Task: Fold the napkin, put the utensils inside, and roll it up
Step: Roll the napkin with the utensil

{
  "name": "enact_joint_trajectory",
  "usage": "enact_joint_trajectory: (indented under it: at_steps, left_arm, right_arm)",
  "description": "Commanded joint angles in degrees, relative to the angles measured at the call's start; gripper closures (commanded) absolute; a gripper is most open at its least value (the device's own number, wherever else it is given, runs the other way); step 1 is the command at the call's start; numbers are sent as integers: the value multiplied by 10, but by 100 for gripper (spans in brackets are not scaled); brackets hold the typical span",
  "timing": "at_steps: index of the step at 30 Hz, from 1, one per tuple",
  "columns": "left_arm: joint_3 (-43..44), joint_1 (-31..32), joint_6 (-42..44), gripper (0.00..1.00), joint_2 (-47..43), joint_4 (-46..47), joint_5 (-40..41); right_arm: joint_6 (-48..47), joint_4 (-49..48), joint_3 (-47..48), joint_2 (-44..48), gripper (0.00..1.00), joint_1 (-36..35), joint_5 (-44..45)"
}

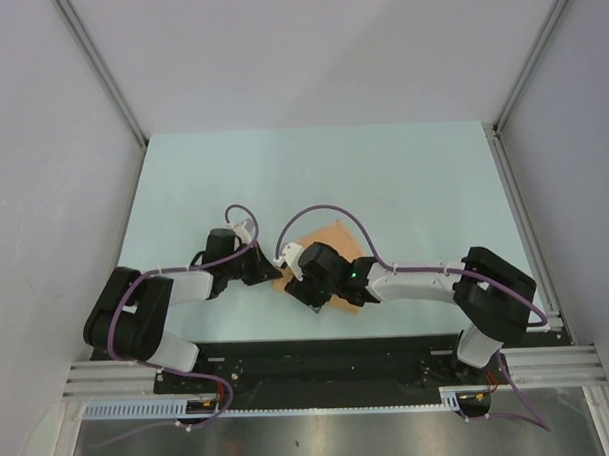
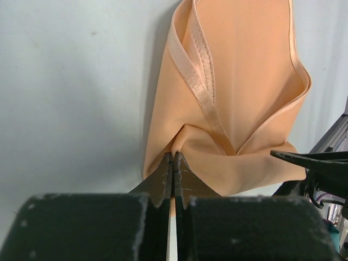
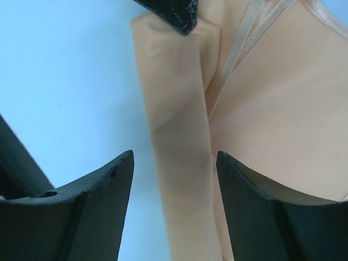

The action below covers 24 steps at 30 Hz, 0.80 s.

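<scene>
The left gripper [image 2: 173,163] is clamped on a bunched corner of the napkin [image 2: 244,81], its jaws pressed together with cloth pinched between them. Just beside it, the right gripper [image 3: 174,156] hangs with jaws apart over a folded band of the cloth. The band's long axis runs straight away from the gripper, so I judge this arm best placed to close on it. Beyond both, the napkin spreads over the pale table [image 1: 403,175] between the two arms — peach-orange, thin, doubled over, its stitched hems showing and soft puckers rising from the pinch. No utensil shows in any view.
</scene>
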State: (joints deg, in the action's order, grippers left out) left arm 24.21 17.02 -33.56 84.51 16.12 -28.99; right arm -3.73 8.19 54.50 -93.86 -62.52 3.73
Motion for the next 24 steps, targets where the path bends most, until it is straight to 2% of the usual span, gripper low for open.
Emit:
enact_joint_trajectory:
  at_steps: [1, 12, 20, 23, 24]
  left_arm:
    - [15, 0, 4, 100, 7, -8, 5]
    - [25, 0, 7, 100, 7, -14, 3]
    - [39, 0, 9, 100, 5, -15, -6]
    - [45, 0, 9, 98, 5, -16, -12]
    - [47, 0, 9, 91, 2, -18, -9]
  right_arm:
    - [-36, -38, 3, -16, 33, -5, 37]
    - [-32, -26, 6, -60, 44, 4, -15]
    - [-13, -2, 17, -95, 49, 45, -62]
    - [-8, 26, 32, -115, 57, 60, -105]
    - [-5, 38, 36, -120, 62, 64, -128]
